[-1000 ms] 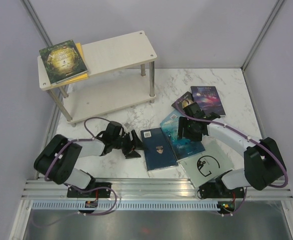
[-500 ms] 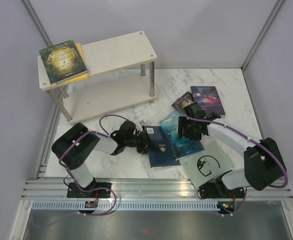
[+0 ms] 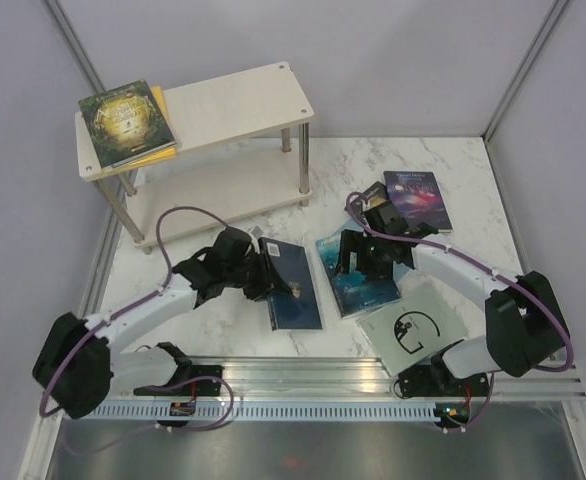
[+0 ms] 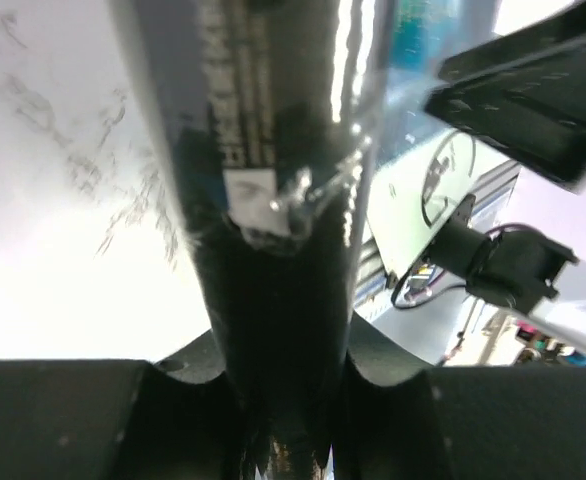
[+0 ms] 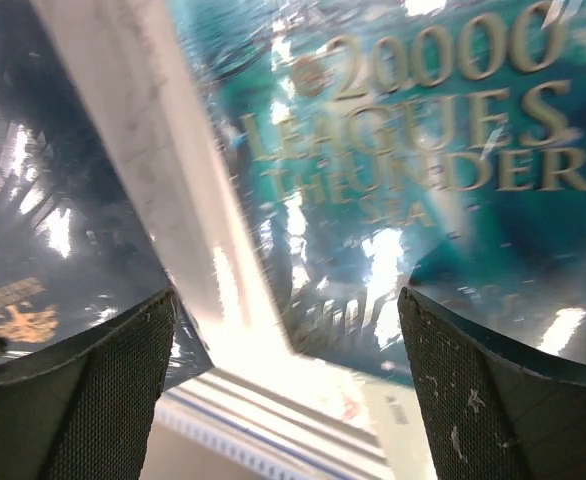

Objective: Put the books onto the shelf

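Shifted leftward, navy book (image 3: 298,295) sits clamped in left gripper (image 3: 267,278).

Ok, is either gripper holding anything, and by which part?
Left gripper: navy book, by its long edge facing that arm. Right gripper: open over the teal book, nothing held.
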{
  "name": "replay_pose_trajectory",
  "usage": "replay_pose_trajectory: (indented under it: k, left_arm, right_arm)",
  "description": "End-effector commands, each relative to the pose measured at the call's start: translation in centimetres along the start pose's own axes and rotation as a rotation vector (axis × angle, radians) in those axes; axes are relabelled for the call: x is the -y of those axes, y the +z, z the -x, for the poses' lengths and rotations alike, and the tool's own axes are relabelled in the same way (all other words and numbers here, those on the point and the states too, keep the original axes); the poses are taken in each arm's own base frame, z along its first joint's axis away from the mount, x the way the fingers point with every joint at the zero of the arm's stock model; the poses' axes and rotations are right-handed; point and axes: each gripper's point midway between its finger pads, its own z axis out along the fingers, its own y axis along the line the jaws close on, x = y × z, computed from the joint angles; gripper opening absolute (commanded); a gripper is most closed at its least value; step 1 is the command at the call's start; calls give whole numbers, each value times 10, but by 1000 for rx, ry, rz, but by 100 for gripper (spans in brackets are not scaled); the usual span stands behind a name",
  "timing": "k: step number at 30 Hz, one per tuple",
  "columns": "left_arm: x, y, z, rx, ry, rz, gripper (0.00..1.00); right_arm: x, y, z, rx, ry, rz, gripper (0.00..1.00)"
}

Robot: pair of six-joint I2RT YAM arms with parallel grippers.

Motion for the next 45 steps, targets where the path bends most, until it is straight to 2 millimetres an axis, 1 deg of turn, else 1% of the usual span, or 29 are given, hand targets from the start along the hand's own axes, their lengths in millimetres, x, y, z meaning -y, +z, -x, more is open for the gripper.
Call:
replay_pose_trajectory:
  k: [1, 2, 3, 4, 6, 7, 9, 10, 11, 12, 13, 14, 15, 16, 17, 19, 20, 21, 22, 24, 25, 27, 28, 29, 30, 31, 34, 39, 45]
  left_arm:
    - [60, -68, 30, 118, 205, -95, 2]
    - [68, -80, 36, 129, 197, -97, 2]
    - [63, -91, 32, 103, 226, -51, 2]
    - [100, -117, 57, 194, 256, -122, 2]
    - [100, -141, 56, 165, 315, -73, 2]
    - [130, -170, 69, 229, 380, -128, 2]
    - [146, -195, 87, 267, 386, -151, 2]
    - [162, -226, 99, 331, 417, -167, 2]
    - [166, -230, 110, 339, 418, -152, 2]
    - [186, -261, 120, 423, 460, -168, 2]
    - [182, -269, 127, 439, 476, -130, 2]
    - [177, -283, 145, 495, 460, -89, 2]
    - [173, -281, 167, 498, 437, -58, 2]
    - [190, -309, 176, 583, 471, -78, 2]
    - [189, -322, 190, 636, 455, -76, 2]
    - [197, -337, 212, 688, 408, -119, 2]
    - [186, -352, 229, 739, 364, -106, 2]
    - [187, -363, 236, 774, 355, -117, 2]
    - [172, -375, 254, 814, 292, -102, 2]
    - [171, -389, 264, 829, 288, -155, 2]
    - [156, -397, 279, 842, 236, -162, 2]
    - [158, -406, 284, 811, 234, -243, 2]
    - [141, -414, 299, 814, 199, -249, 2]
    - [140, -417, 299, 784, 200, -288, 2]
    - [142, -427, 301, 794, 201, -313, 2]
    - [133, -436, 306, 802, 181, -326, 2]
    - [122, -446, 314, 747, 154, -408, 2]
    - [106, -446, 319, 706, 116, -439, 2]
    - [100, -441, 315, 686, 105, -444, 2]
  right_arm:
    - [-53, -23, 11, 14, 13, 203, 95]
    - [-61, -29, 18, 44, 10, 235, 95]
    - [-65, -33, 22, 55, 14, 254, 95]
    - [-70, -35, 23, 63, 17, 268, 95]
    - [-72, -37, 25, 70, 12, 278, 95]
    - [-72, -37, 25, 69, 13, 280, 95]
    - [-69, -33, 21, 59, 15, 275, 95]
    - [-67, -31, 17, 49, 19, 276, 95]
    - [-68, -31, 16, 52, 23, 287, 95]
    - [-67, -30, 14, 49, 28, 292, 95]
    - [-67, -29, 13, 47, 32, 298, 95]
    - [-66, -28, 9, 44, 33, 308, 95]
    - [-65, -27, 6, 38, 44, 311, 95]
    - [-63, -25, 2, 29, 49, 310, 95]
    - [-64, -26, 1, 28, 47, 321, 95]
    - [-62, -25, -2, 25, 51, 319, 94]
    - [-63, -27, -3, 24, 45, 327, 94]
    - [-63, -28, -2, 29, 42, 328, 94]
    - [-62, -28, -3, 28, 44, 327, 94]
    - [-63, -31, -3, 34, 44, 332, 94]
    - [-62, -30, -5, 33, 46, 331, 94]
    - [-62, -31, -6, 31, 44, 334, 94]
    - [-62, -33, -7, 35, 42, 338, 94]
    - [-62, -33, -7, 37, 41, 338, 94]
    - [-61, -34, -7, 39, 40, 338, 94]
    - [-60, -33, -8, 39, 36, 337, 94]
    - [-57, -30, -11, 29, 33, 328, 94]
    - [-57, -24, -10, 11, 21, 320, 93]
    - [-59, -21, -6, 5, 7, 317, 93]
